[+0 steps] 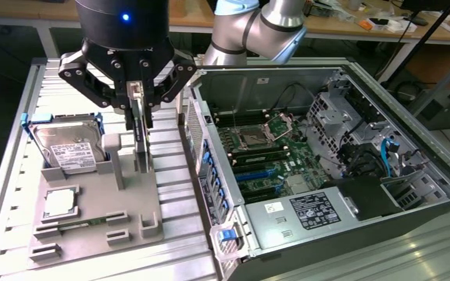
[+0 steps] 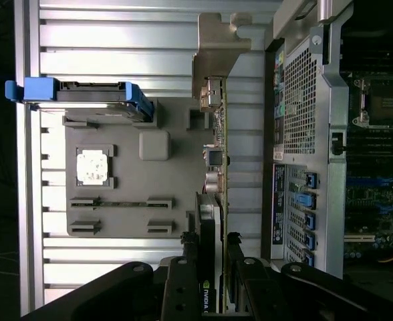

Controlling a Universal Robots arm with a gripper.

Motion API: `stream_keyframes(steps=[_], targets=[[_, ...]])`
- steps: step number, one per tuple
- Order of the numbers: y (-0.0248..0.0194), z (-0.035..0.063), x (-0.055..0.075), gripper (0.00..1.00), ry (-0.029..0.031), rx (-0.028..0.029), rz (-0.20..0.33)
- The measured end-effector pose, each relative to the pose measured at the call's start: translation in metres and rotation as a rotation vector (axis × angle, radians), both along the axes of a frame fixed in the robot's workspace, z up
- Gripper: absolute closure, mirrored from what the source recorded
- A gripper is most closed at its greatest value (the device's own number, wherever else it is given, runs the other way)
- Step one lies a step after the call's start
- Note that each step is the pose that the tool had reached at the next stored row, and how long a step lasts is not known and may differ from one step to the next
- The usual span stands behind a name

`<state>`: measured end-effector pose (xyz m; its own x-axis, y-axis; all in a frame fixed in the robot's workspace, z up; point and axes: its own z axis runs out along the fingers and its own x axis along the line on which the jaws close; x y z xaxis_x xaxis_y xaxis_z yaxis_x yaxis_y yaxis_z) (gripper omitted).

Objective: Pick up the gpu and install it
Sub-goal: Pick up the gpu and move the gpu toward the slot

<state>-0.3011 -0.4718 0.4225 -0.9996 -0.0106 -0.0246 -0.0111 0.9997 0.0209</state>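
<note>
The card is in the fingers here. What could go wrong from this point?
1. The fingers pinch the graphics card only along its thin upper edge, so it may tilt or slip.
2. Its lower end is at the grey holder and may catch there.
3. The computer case wall stands close beside the card, so the card's metal bracket might strike it on the way across.

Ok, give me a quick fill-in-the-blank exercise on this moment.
1. The gripper is closed on the ____, which stands on edge.
2. The hard drive sits in a ____ frame.
3. The open computer case lies to the exterior view's ____ of the gray tray.

Missing words: gpu; blue; right.
</note>
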Motion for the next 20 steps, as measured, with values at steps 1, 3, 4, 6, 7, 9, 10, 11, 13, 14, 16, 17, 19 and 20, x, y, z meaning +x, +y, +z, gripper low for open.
stream_keyframes(steps=[1, 3, 4, 6, 7, 9, 10, 11, 13, 14, 16, 17, 19, 20], targets=[[0.0000, 0.0001, 0.000, 0.73, 0.0001, -0.0001, 0.000], [0.0000, 0.0001, 0.001, 0.73, 0.0001, -0.0001, 0.000], [0.0000, 0.0000, 0.002, 0.73, 0.0000, 0.0000, 0.000], [0.0000, 0.0001, 0.004, 0.73, 0.0002, -0.0001, 0.000], [0.0000, 0.0000, 0.005, 0.73, 0.0001, 0.0000, 0.000], [0.0000, 0.0000, 0.008, 0.73, 0.0002, 0.0000, 0.000], [0.0000, 0.0000, 0.009, 0.73, 0.0003, 0.0000, 0.000], [0.0000, 0.0000, 0.010, 0.73, 0.0004, -0.0001, 0.000], [0.0000, 0.0000, 0.012, 0.73, 0.0003, 0.0000, 0.000], [0.0000, 0.0000, 0.013, 0.73, 0.0004, 0.0000, 0.000], [0.0000, 0.0000, 0.015, 0.73, 0.0004, 0.0000, 0.000], [0.0000, 0.0000, 0.016, 0.73, 0.0005, 0.0000, 0.000], [0.0000, 0.0000, 0.019, 0.73, 0.0005, 0.0000, 0.000], [0.0000, 0.0000, 0.020, 0.73, 0.0005, 0.0000, 0.000]])
